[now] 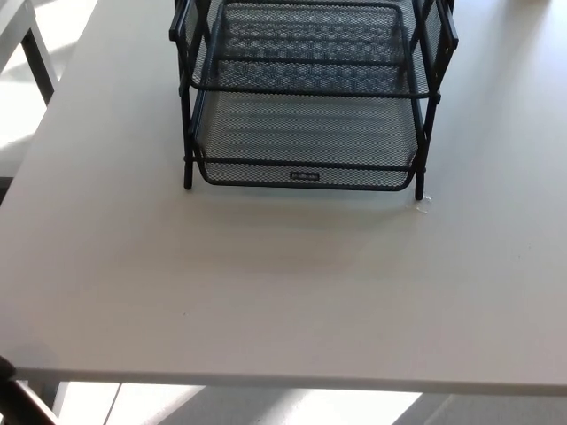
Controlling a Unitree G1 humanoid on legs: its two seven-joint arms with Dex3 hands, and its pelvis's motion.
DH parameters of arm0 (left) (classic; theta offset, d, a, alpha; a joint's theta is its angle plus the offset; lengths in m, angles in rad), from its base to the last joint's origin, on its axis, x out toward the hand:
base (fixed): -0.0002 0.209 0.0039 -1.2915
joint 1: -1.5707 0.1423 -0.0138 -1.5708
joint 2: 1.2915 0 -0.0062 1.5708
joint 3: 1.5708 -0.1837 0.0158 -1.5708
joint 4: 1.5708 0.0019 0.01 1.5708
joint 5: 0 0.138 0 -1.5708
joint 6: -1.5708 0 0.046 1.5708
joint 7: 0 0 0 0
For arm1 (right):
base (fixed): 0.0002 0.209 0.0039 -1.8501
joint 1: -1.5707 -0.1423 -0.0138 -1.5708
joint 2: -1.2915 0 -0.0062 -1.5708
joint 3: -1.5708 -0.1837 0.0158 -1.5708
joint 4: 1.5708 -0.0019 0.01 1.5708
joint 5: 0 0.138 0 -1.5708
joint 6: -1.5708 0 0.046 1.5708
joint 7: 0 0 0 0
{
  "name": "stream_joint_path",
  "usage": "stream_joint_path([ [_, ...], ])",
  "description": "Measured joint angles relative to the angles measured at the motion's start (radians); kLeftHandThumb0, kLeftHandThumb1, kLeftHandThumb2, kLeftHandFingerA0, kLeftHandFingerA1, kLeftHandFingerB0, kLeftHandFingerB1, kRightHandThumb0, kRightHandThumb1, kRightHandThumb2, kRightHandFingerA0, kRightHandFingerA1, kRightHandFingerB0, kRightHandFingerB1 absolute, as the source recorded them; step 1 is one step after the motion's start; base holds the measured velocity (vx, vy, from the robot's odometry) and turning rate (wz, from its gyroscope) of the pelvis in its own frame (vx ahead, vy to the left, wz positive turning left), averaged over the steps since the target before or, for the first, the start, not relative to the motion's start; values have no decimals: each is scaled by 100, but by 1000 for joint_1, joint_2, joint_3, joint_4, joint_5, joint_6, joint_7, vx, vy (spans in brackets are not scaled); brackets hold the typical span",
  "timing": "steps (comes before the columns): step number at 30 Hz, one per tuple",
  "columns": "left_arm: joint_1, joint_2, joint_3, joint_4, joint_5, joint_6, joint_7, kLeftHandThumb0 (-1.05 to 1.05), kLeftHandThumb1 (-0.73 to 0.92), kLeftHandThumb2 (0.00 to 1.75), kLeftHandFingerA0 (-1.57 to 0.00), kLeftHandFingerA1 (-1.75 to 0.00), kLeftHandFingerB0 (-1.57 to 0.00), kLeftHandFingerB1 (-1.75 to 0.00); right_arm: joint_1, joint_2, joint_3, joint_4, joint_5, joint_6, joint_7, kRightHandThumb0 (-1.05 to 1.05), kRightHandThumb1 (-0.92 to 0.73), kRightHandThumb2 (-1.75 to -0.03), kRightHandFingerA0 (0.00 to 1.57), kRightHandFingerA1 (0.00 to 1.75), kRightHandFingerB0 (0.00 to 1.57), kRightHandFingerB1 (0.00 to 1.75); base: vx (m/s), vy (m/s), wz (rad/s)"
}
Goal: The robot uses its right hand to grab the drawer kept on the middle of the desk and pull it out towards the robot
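**Meanwhile, the mesh drawer sits untouched at the far middle of the desk**

Neither of the robot's hands shows in the head view, so the state of their fingers cannot be told. The white desk (283, 292) fills most of the picture, with its near edge running along the bottom. A black wire-mesh drawer unit (306, 97) stands on it towards the far side, roughly centred, with its top cut off by the upper edge of the view. Its lower drawer (306, 146) sits within the black frame, the front lip bearing a small label (304, 175). An upper mesh tray (310, 49) lies above it. Another white table's leg (37, 62) shows at the upper left, apart from the desk.
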Motion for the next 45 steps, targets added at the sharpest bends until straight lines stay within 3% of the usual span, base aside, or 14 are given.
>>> stream_joint_path([
  [4,9,62,0,-84,11,-51,-5,-29,56,57,-80,-87,-81,-57,-14,-39,-4,26,-4,-32,-30,-63,-47,-83,105,96,29,45,0,0,0],
  [8,20,108,0,-142,27,-102,-10,-28,56,57,-80,-85,-81,-56,-12,-80,-29,39,2,-79,-38,-53,-55,-57,80,79,34,32,0,0,0],
  [10,30,130,0,-166,37,-128,-15,-29,56,57,-79,-87,-80,-56,-11,-114,-59,45,14,-96,-17,-56,-56,-57,33,74,27,29,0,0,0],
  [21,38,139,0,-177,52,-179,-23,-28,56,57,-80,-87,-80,-57,-43,-283,-126,93,58,-91,141,-60,-54,-57,37,73,30,31,0,0,0],
  [22,38,140,0,-177,54,-184,-24,-29,56,57,-79,-87,-80,-57,-47,-297,-139,96,66,-91,153,-70,-46,-85,46,72,27,44,0,0,0],
  [23,38,141,1,-177,57,-187,-26,-28,56,56,-80,-86,-81,-56,-46,-314,-149,93,71,-92,162,-57,-58,-58,48,68,31,31,0,0,0],
  [30,37,142,5,-174,63,-202,-36,-29,56,57,-80,-86,-81,-57,12,-378,-294,-61,134,-67,205,-55,-58,-58,46,74,29,31,0,0,0],
  [31,37,142,6,-174,63,-204,-36,-29,56,56,-80,-86,-81,-57,15,-383,-298,-70,134,-66,203,-63,-42,-80,75,96,29,45,0,0,0],
  [32,37,143,7,-173,65,-208,-37,-29,55,57,-81,-86,-81,-57,14,-397,-298,-82,126,-67,191,-51,-51,-57,87,130,37,33,0,0,0],
  [35,36,142,8,-173,65,-209,-37,-29,55,57,-81,-86,-81,-57,16,-400,-305,-107,120,-83,152,-51,-51,-57,87,130,37,33,0,0,0],
  [39,36,142,8,-172,65,-210,-38,-30,56,57,-80,-87,-81,-58,32,-400,-323,-190,108,-94,100,-76,-49,-87,15,66,9,52,0,0,0],
  [43,36,142,8,-173,65,-210,-38,-27,55,56,-81,-87,-82,-57,45,-399,-361,-330,95,-93,76,-79,-65,-57,6,85,13,52,0,0,0],
  [44,36,142,8,-173,65,-211,-38,-29,56,57,-80,-88,-80,-57,45,-399,-367,-357,91,-92,72,-42,-39,-100,1,56,4,55,0,0,0],
  [45,36,141,8,-173,65,-211,-38,-27,55,57,-81,-86,-81,-57,45,-399,-375,-401,86,-90,67,-42,-39,-99,1,56,3,54,0,0,0],
])
